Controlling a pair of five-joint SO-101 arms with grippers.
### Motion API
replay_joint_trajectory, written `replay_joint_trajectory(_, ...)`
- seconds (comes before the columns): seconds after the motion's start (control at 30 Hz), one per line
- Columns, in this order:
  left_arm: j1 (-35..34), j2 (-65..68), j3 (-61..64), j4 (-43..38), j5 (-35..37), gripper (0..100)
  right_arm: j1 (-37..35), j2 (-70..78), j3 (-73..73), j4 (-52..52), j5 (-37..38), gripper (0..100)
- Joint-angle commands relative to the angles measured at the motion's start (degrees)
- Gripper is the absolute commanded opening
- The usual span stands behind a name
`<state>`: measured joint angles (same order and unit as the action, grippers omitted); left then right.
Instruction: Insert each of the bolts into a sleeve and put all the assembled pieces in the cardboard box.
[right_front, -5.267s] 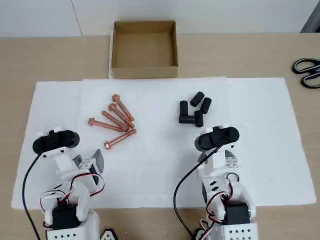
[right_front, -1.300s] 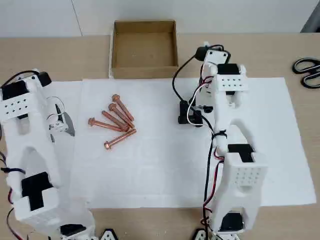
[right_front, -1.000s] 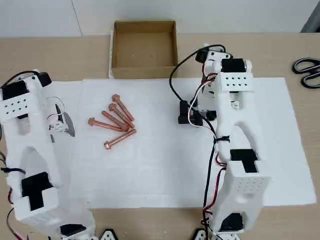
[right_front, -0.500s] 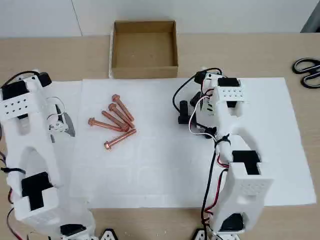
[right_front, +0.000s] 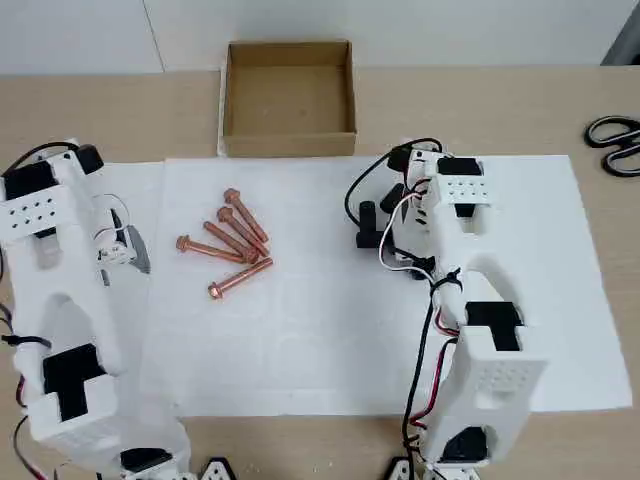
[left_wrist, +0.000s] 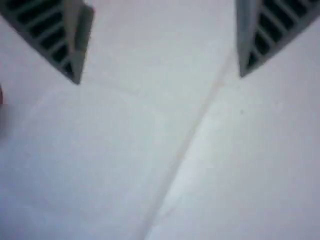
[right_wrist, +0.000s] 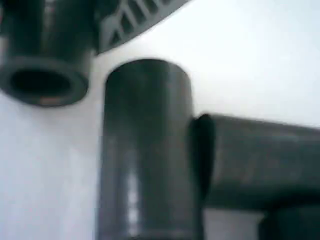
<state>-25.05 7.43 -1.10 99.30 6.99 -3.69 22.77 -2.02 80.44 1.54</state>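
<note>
Several copper bolts (right_front: 230, 240) lie in a loose fan on the white sheet (right_front: 300, 340), left of centre. Black sleeves (right_front: 369, 224) cluster right of centre, partly hidden under the right arm. My right gripper (right_front: 408, 200) is low over that cluster. The right wrist view shows the sleeves from very close: one sleeve (right_wrist: 145, 150) in the middle, another (right_wrist: 260, 160) lying across it, and a third (right_wrist: 42, 80) showing its open bore. My left gripper (left_wrist: 160, 72) is open over bare sheet, to the left of the bolts. The cardboard box (right_front: 290, 95) stands at the back.
Scissors (right_front: 612, 135) lie at the far right on the wooden table (right_front: 520, 100). The white sheet has free room in front of the bolts and sleeves. The left arm (right_front: 45, 210) stands tall at the sheet's left edge.
The right arm has drawn back from the far side and come down over the sleeve cluster. The left arm and the bolts have not moved.
</note>
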Motion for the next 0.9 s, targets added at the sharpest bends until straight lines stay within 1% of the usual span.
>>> replay_joint_trajectory(0.0,0.1,-0.4,-2.4,0.6,-0.4,19,-1.3,-2.2,0.0,0.1,0.2,9.9)
replay_joint_trajectory(0.53,0.1,-0.4,-2.4,0.6,-0.4,19,-1.4,-2.7,-0.3,0.1,0.2,10.2)
replay_joint_trajectory(0.77,0.1,-0.4,-2.4,0.6,-0.4,19,-1.5,-13.0,0.1,0.5,0.4,10.2)
replay_joint_trajectory(0.87,0.1,-0.4,-2.4,0.6,-0.4,19,-1.7,-13.9,0.1,0.4,0.4,10.2)
